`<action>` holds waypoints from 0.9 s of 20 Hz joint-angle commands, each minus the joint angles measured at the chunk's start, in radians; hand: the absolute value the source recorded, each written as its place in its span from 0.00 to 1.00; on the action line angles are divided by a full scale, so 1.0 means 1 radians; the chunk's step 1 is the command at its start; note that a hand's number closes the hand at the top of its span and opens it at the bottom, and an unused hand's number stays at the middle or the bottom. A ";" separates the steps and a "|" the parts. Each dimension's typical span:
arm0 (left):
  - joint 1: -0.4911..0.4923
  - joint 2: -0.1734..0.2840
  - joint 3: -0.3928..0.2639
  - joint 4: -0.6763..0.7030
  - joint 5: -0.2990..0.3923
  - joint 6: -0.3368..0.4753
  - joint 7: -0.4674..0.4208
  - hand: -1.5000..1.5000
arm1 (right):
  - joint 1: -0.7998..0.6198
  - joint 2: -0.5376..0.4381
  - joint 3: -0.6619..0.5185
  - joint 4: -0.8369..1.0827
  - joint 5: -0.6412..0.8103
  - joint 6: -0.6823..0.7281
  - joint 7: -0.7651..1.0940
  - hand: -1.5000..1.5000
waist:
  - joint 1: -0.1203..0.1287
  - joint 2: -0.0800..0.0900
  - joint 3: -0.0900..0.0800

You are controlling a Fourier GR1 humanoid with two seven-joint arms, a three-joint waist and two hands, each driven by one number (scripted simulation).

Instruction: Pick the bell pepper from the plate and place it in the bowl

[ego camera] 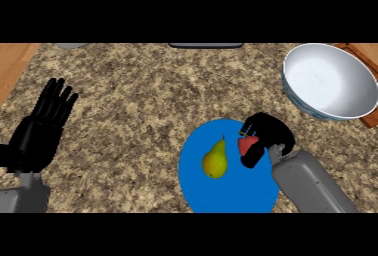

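A blue plate (pixel 199 190) lies at the lower middle of the counter. On it lies a yellow-green pear (pixel 214 160). To the pear's right is a red bell pepper (pixel 246 145), mostly hidden by my right hand (pixel 269 134), whose fingers and thumb curl round it over the plate's right edge. A white bowl (pixel 328 82) stands tilted at the upper right, nothing showing inside it. My left hand (pixel 40 130) rests open at the left edge, fingers up.
The counter (pixel 148 90) is speckled stone, with wooden edges (pixel 15 60) at the far left and upper right. A dark flat object (pixel 205 45) and a grey one (pixel 71 45) sit at the far edge.
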 commanded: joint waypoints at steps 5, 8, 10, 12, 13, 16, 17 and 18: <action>-0.033 -0.027 0.011 -0.003 -0.014 0.016 0.033 0.50 | -0.040 -0.009 -0.022 0.049 0.096 0.077 -0.141 1.00 | -0.002 0.001 0.000; -0.032 0.012 0.039 -0.013 0.024 -0.021 0.055 0.50 | 0.042 -0.051 0.073 -0.066 0.120 0.089 -0.245 1.00 | -0.004 -0.001 0.000; -0.001 -0.018 0.020 -0.046 0.004 0.006 0.043 0.50 | 0.091 -0.148 0.088 -0.124 0.128 0.090 -0.392 1.00 | -0.009 -0.002 0.001; -0.048 -0.012 0.010 -0.028 -0.015 0.018 0.075 0.50 | 0.080 -0.144 0.087 -0.150 0.152 0.096 -0.400 1.00 | -0.010 -0.001 0.000; 0.025 -0.043 0.002 -0.001 -0.033 -0.011 -0.020 0.50 | 0.083 -0.143 0.081 -0.128 0.190 0.061 -0.420 1.00 | -0.005 0.000 0.000; 0.024 -0.030 0.022 -0.025 -0.021 -0.021 -0.005 0.50 | 0.085 -0.148 0.040 -0.244 0.208 0.094 -0.369 1.00 | -0.005 -0.001 0.000; -0.009 -0.017 0.025 -0.034 -0.016 0.002 0.051 0.50 | 0.109 -0.177 0.037 -0.346 0.208 0.100 -0.330 1.00 | -0.012 -0.004 0.000; -0.010 -0.046 0.008 0.004 -0.034 0.000 0.003 0.50 | 0.095 -0.191 0.006 -0.290 0.235 0.048 -0.386 1.00 | -0.010 -0.001 0.000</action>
